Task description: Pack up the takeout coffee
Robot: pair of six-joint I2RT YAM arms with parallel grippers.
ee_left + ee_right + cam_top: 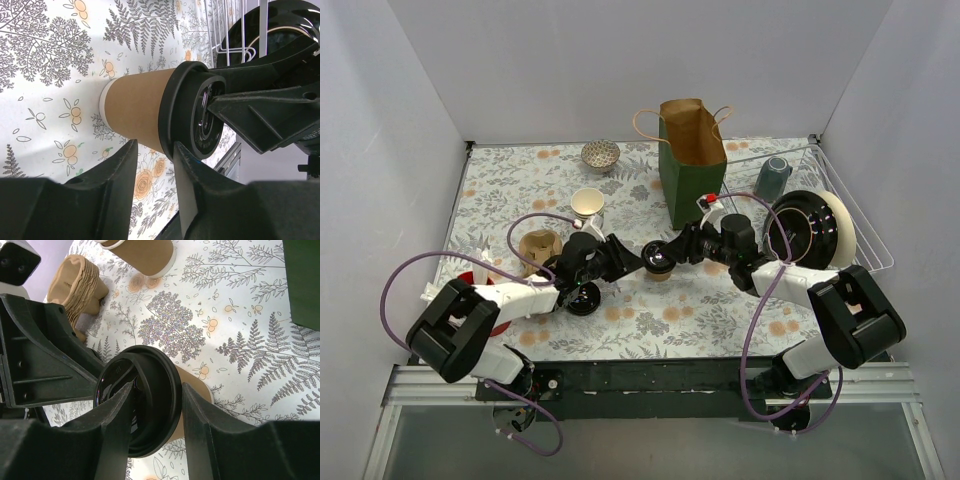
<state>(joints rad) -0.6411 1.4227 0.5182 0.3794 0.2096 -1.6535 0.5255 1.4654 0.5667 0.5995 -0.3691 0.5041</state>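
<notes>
The takeout coffee [658,261], a tan paper cup [137,107] with a black sip lid [187,110], stands on the flowered cloth mid-table, between both grippers. My right gripper [678,252] is shut on the lid [160,367]: in the right wrist view [157,387] one finger lies across the lid's top and the other sits under its rim against the cup [194,382]. My left gripper [638,262] is open on the cup's other side; in the left wrist view [155,147] only cloth shows between its fingers, and the lid's rim is at one tip. The green paper bag [692,165] stands open behind.
A grey-blue mug [773,178] and a black plate [810,228] sit in the wire rack [860,235] at the right. A lidless paper cup [587,205], a tan stack [540,247], a spare black lid [583,298] and a patterned bowl [601,154] lie to the left.
</notes>
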